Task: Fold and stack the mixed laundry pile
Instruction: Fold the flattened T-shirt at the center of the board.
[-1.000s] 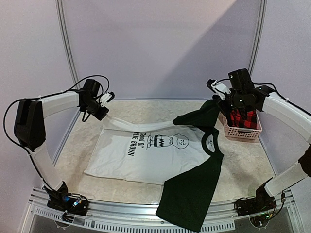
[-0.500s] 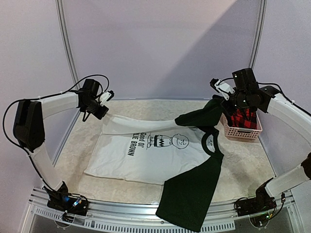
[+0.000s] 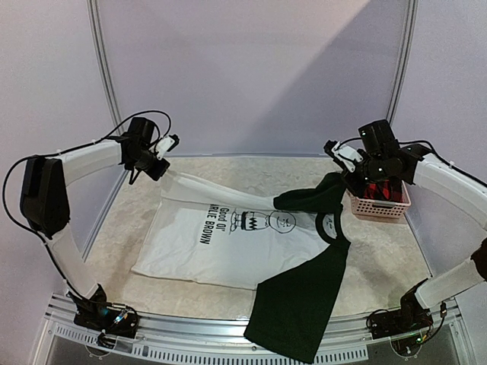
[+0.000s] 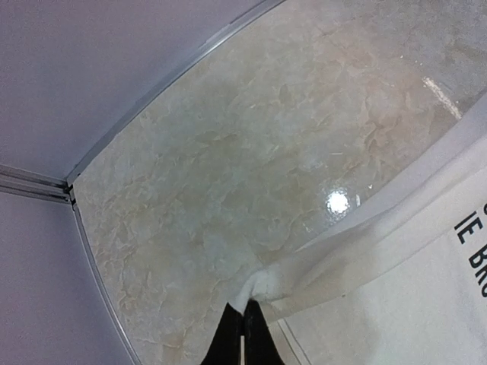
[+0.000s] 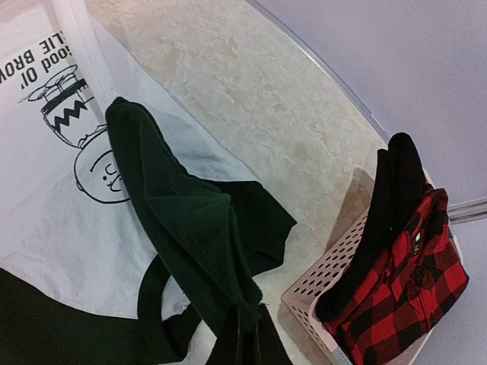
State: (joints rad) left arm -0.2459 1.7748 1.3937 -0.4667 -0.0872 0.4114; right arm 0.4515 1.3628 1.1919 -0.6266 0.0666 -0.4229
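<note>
A white T-shirt (image 3: 228,243) with dark green sleeves and a cartoon print lies spread on the table, part of the mixed laundry pile. My left gripper (image 3: 166,166) at the far left is shut on the shirt's white corner (image 4: 262,285), lifting it; its tips (image 4: 243,310) pinch the bunched cloth. At the far right, my right gripper (image 3: 346,171) is shut on the cuff of the far green sleeve (image 3: 308,196), which drapes over the print (image 5: 183,220); the tips (image 5: 249,319) are half hidden by the cuff. The near green sleeve (image 3: 300,296) hangs over the front edge.
A pink perforated basket (image 3: 377,207) stands at the far right, close beside my right gripper. It holds a red-and-black checked flannel shirt (image 5: 403,289) and a black piece (image 5: 388,205). Bare marble tabletop (image 4: 228,152) stretches behind the shirt to the metal frame.
The left gripper has risen and drawn back, pulling the white corner taut. The right gripper has come down and nearer, laying the green sleeve further over the shirt.
</note>
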